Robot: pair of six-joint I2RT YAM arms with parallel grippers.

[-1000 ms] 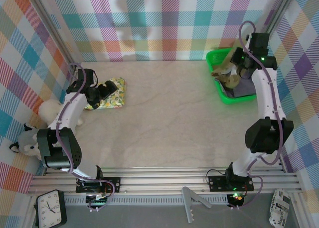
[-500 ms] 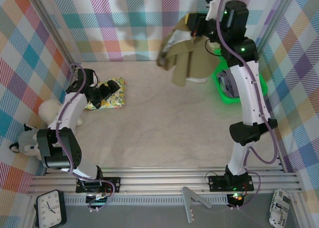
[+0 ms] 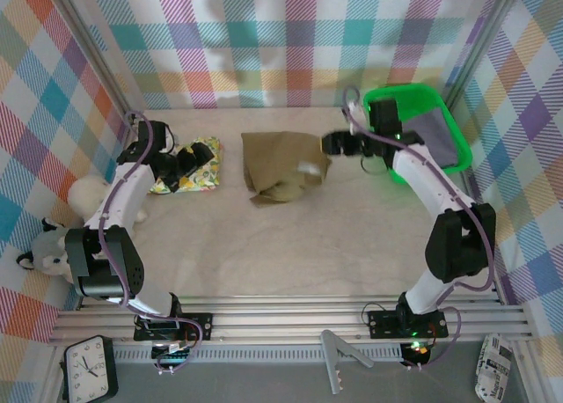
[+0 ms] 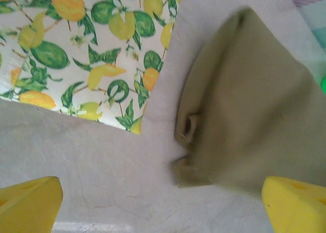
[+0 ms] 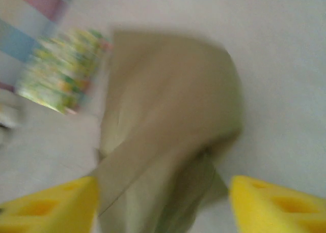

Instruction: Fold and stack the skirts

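Olive-khaki skirt (image 3: 281,167) lies in a rumpled heap on the surface (image 3: 290,245), in the upper middle of the top view. Its broader run goes left to right across the frame, and a loose corner trails toward the lower left. The right end effector (image 3: 331,145) sits at the heap's right edge, just beside or touching the cloth. In its wrist view the fingers (image 5: 277,202) stand wide apart with the skirt spread ahead of them and nothing pinched. The left end effector (image 3: 195,159) hovers over the folded yellow-green floral skirt (image 3: 207,179) at the left of the frame, jaws fully spread and empty, with a strip of bare surface between that skirt and the olive one. So the right arm is nearer, and the cloth lies to its left in the frame. Flattening looks like the step in hand; each arm probably has to take the edge on its own side. The lavender-grey skirt (image 3: 435,128) lies in the green tray (image 3: 405,89) at upper right.
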